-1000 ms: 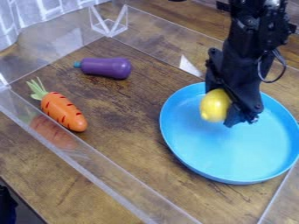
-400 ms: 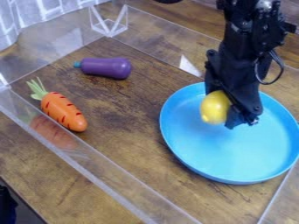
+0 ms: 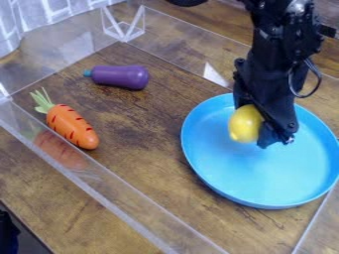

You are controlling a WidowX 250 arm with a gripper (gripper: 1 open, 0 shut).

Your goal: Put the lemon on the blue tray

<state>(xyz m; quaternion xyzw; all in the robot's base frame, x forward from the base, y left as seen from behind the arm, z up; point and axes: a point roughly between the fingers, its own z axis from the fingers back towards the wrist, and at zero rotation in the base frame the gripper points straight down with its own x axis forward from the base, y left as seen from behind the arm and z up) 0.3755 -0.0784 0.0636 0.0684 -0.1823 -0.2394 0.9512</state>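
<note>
Nothing of note has shifted since the earlier frame: the gripper (image 3: 249, 127) remains over the far left part of the blue tray (image 3: 279, 179), clamped shut on the lemon (image 3: 245, 124). The lemon sits between the black fingers, above the tray's floor; contact with the floor cannot be confirmed. The tray, at right, holds nothing else on its visible blue surface. An orange carrot (image 3: 69, 124) with green leaves lies at left on the wooden table (image 3: 146, 149), near a clear plastic wall. A purple eggplant (image 3: 119, 76) lies farther back, well apart from the tray.
</note>
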